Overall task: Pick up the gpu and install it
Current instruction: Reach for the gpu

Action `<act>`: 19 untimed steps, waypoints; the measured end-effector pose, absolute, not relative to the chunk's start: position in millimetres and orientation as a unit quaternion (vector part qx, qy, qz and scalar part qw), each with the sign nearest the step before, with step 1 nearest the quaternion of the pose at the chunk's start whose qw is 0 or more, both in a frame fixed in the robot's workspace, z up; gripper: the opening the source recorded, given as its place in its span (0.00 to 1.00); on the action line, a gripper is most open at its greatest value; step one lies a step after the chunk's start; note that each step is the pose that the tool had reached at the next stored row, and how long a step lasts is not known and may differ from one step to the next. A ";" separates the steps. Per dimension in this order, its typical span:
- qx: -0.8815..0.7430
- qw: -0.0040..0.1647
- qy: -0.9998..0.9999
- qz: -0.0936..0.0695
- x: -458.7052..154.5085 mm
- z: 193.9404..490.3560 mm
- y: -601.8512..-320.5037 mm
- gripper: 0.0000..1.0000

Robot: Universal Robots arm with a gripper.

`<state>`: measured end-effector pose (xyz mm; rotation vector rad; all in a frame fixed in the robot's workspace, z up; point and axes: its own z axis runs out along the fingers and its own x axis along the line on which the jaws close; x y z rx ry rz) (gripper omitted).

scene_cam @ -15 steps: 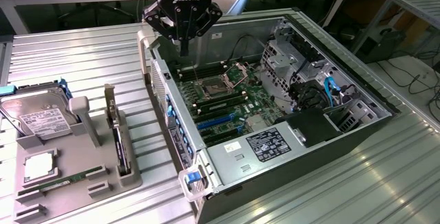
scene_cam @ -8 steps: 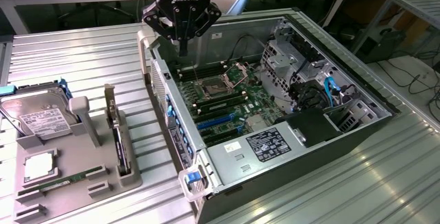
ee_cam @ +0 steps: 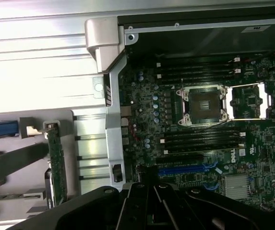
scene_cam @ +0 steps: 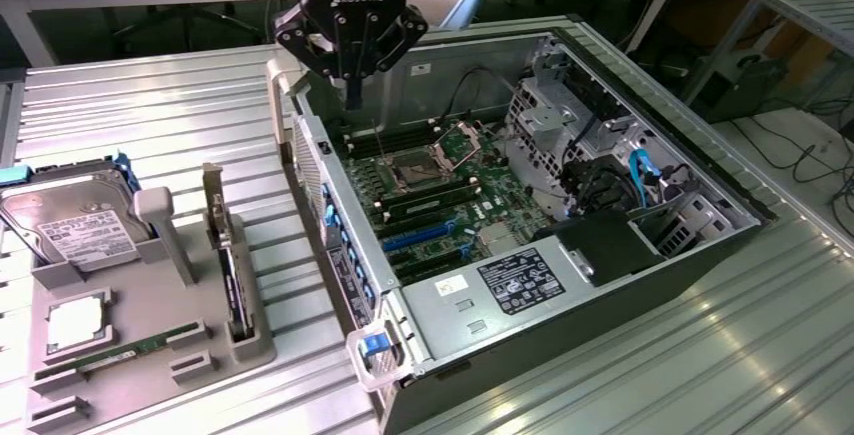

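The gpu (scene_cam: pixel 227 255) stands on edge in a slot of the grey holder (scene_cam: pixel 160 355) at the exterior view's left, a thin green card with its silver bracket uppermost. In the wrist view the gpu (ee_cam: pixel 56 163) is a narrow green strip outside the case wall. My gripper (scene_cam: pixel 354 95) hangs above the rear corner of the open computer case (scene_cam: pixel 694 170), well apart from the gpu. Its fingers are shut together with nothing between them. My gripper (ee_cam: pixel 149 181) looks down on the motherboard (ee_cam: pixel 199 143), whose blue expansion slots (ee_cam: pixel 185 168) lie close by.
A silver hard drive (scene_cam: pixel 74 220), a processor chip (scene_cam: pixel 78 320) and a RAM stick (scene_cam: pixel 127 350) sit on the same holder. Inside the case are the open processor socket (scene_cam: pixel 407 170), cables (scene_cam: pixel 641 180) and the power supply (scene_cam: pixel 521 280). Ribbed metal table (scene_cam: pixel 694 355) surrounds everything.
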<state>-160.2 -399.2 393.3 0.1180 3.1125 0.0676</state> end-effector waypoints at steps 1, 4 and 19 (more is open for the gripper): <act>0.038 0.013 0.999 0.022 -160.4 393.3 -399.2 0.11; 0.038 0.013 0.999 0.022 -161.0 393.3 -399.2 0.11; 0.038 0.013 0.999 0.022 -165.2 393.3 -399.3 0.11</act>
